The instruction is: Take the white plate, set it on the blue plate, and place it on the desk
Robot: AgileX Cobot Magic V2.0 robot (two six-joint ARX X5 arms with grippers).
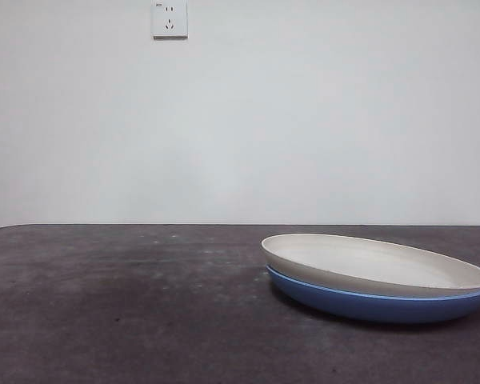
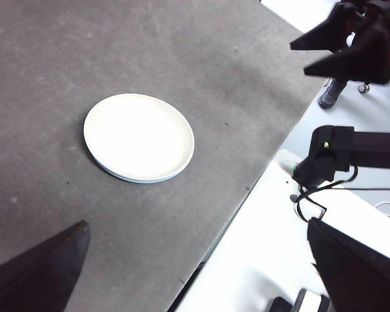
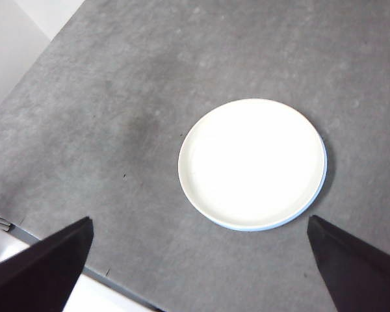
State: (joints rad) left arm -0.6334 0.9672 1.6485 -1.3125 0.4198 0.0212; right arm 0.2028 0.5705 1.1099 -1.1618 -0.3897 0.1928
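The dark, mottled desk [image 1: 128,304] fills the scene, and on it sits the glossy blue plate [image 1: 368,304] with the matte cream white plate [image 1: 360,264] nested on top, slightly tilted. Both grippers hang high above, jaws spread wide, left gripper [image 2: 201,273] and right gripper [image 3: 198,266] holding nothing.

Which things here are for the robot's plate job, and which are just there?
For the job:
white plate, nested in the blue plate
desk
left gripper and right gripper, both open, high above

Just there:
wall socket

blue plate [image 3: 323,170]: mostly hidden under white plate [image 3: 252,162] | only rim shows
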